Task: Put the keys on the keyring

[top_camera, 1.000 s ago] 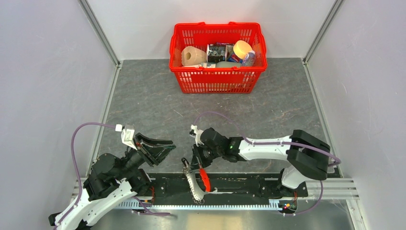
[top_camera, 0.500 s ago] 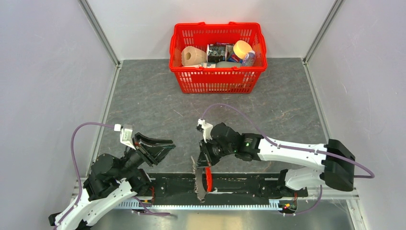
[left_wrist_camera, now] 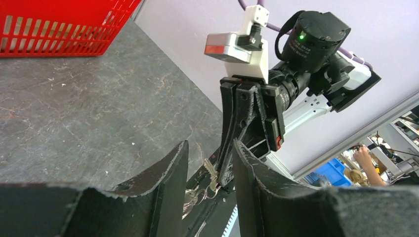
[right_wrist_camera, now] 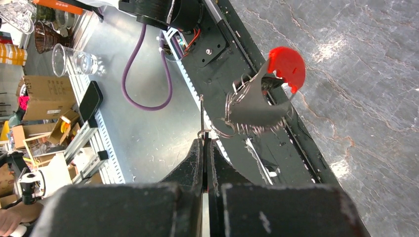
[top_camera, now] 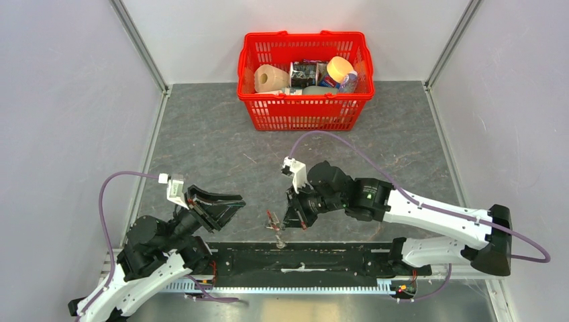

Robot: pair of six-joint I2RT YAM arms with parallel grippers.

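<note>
Nothing legible is showing anywhere: the packets in the red basket at the far side of the tabletop are appearing too small to read, and they are lying beside a roll of paper and a yellow-lidded tub. A green light is glowing on the right arm's wrist joint. That arm is stretching in from the right, high over the near edge of the tabletop, with its purple cable arching above the forearm. The right gripper is pointing down, its jaws pressing together on a thin wire ring at the top of the keyring. The bunch is hanging from that ring over the black base plate, between the two grippers. Its red strap is curving out on the side toward the grey stone. In the left wrist view a small silvery key is dangling just below the right jaws. Whether it is threaded on the ring cannot be told, and no dark head can be made out. The left gripper is hovering just to the left of the bunch and tilting toward it, its jaws standing partly apart and gripping nothing, with the hanging key showing in the gap between them.
</note>
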